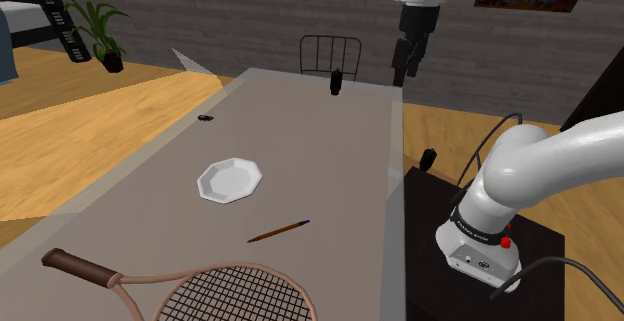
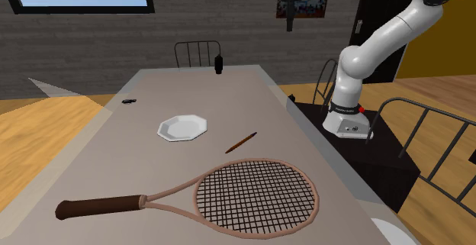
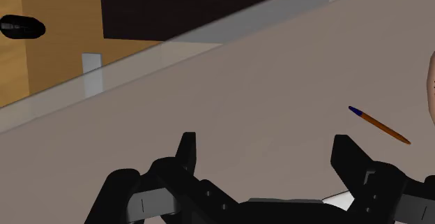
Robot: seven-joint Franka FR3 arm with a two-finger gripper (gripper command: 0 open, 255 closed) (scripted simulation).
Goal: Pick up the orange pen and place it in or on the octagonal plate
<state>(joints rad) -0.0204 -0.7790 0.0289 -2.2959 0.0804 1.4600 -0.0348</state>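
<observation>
Orange, slim pen with a dark blue tip (image 1: 279,231) lies flat on the grey tabletop (image 1: 320,139), touching nothing else. In the shoulder view its blue end points toward 2 o'clock. The white octagonal plate (image 1: 230,180) sits near it at 10 o'clock, apart from it and empty. A tennis racket with a brown handle and pinkish frame (image 1: 190,284) lies at 7 o'clock.

The all-black two-finger gripper (image 1: 404,64) hangs high over the table's far end, at about 1 o'clock from the pen and well apart from it. In the wrist view its fingers stand apart with nothing between them.

The step in hand looks like the approach. Done well, the hand would centre over the pen's middle, turn so the fingers cross the shaft, and come down close to the tabletop. Pinched near an end, so thin a pen could roll or tip.
</observation>
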